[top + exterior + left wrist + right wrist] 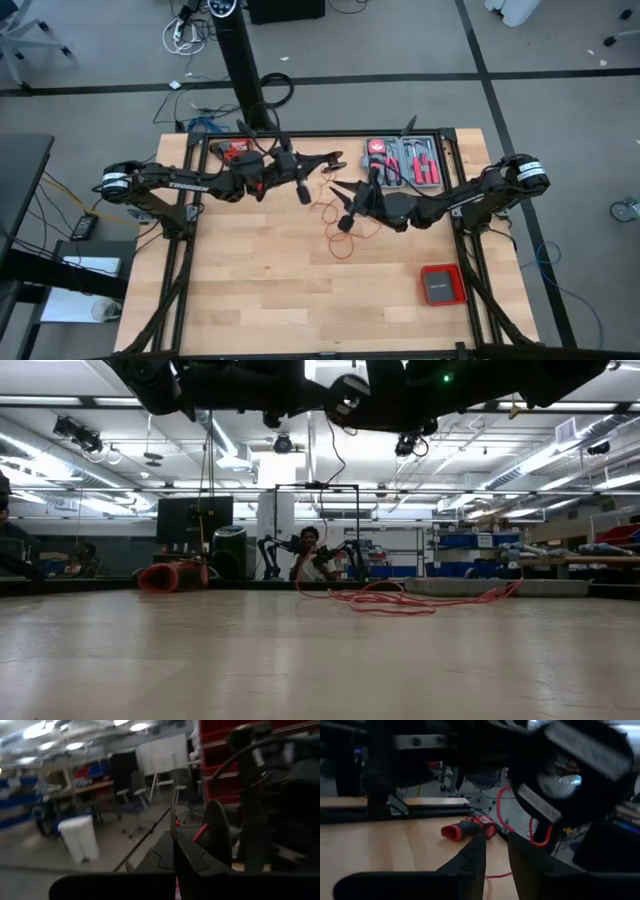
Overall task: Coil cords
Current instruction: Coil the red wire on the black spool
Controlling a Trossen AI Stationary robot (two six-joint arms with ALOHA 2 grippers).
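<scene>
A: 2 grippers hang over the middle of the counter (250,290), facing each other. Starting on the left: the left gripper (336,160) points toward the centre with its fingers pressed together. In its own wrist view they meet in a single seam, and I cannot make out the cord between them.

B: And the cord?

A: The red cord (342,222) lies on the wood between the 2 arms, a few untidy loops rather than a coil, with one end held up by the left gripper. It starts at the left gripper's tips and trails down and toward the front of the counter, past the right gripper (338,188). From table height it shows as a low, flat tangle stretched sideways, with a strand rising from it to the grippers.

B: So which arm is nearer?

A: The left one, I judge: the cord runs up to its closed fingers. The right fingers stand spread with a clear gap and nothing in it, and from above the loops lie just beside and under them. The left tips sit farther back, toward the far edge.

B: Anything else over there?

A: A red-and-black drill (236,152) lies at the far edge behind the left arm, a tool tray (405,160) behind the right arm, and a flat red box (441,284) near the front right corner, all well apart from the cord.
</scene>
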